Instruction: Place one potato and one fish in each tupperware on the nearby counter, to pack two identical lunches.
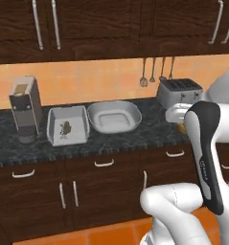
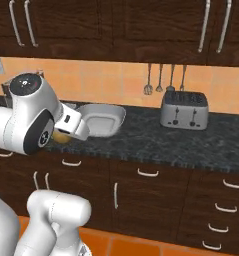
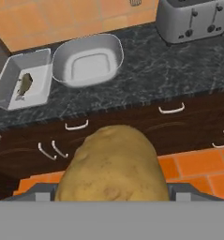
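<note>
A fish (image 1: 65,128) is seen lying in the deep square box (image 1: 67,125), while the shallow rounded dish (image 1: 114,116) just beside it is bare. A potato (image 3: 114,166) is gripped between widely spread jaws, held off the counter (image 1: 135,136) above the orange floor (image 3: 197,168). A toaster (image 1: 179,92) and coffee machine (image 1: 26,109) flank the containers
</note>
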